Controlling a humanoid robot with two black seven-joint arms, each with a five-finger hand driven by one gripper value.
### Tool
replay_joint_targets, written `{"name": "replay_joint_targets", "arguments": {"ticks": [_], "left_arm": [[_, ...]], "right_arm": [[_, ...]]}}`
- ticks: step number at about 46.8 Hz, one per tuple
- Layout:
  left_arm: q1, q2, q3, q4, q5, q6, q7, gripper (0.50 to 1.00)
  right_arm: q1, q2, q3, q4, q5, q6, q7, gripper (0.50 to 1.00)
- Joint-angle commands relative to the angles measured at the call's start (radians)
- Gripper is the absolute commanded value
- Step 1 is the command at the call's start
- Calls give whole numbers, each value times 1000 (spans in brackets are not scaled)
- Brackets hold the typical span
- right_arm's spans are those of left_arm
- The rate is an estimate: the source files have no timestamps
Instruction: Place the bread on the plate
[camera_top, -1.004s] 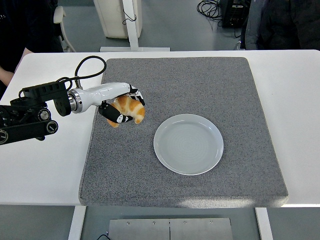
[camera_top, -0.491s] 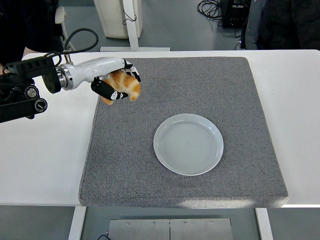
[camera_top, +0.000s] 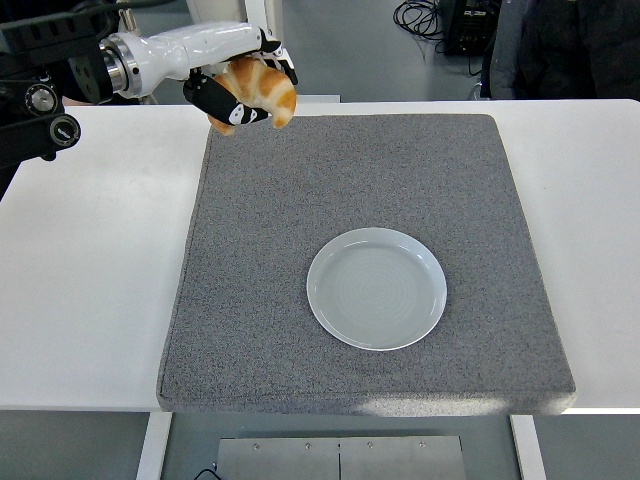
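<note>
Moved: since a second ago my left hand (camera_top: 235, 90) has gone up and away from me, carrying the golden-brown bread roll (camera_top: 262, 88) from low over the mat to high over its far left corner.
Fingers: my black fingers (camera_top: 212, 100) are curled under and around the roll, holding it tight.
Bread: it is up in the air in my left hand, not touching anything, above the far left edge of the grey fuzzy square mat (camera_top: 300, 200).
Plate: the round pale blue-grey plate (camera_top: 377, 288) sits flat on the mat with nothing on it, well apart from the roll.
Which way to go: the plate lies to the right of my hand and closer to me, and lower down. I think I must swing that way and then come down.
Long side: the roll's long side runs about left to right.
Other hand: my right hand is not showing.
Worktop: the white worktop (camera_top: 90, 260) carries the mat.
</note>
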Motion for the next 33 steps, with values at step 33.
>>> {"name": "replay_joint_targets", "arguments": {"ticks": [33], "left_arm": [[-1, -403, -53, 248, -92, 6, 5, 500]], "right_arm": [[0, 0, 0, 0, -2, 1, 0, 1000]]}}
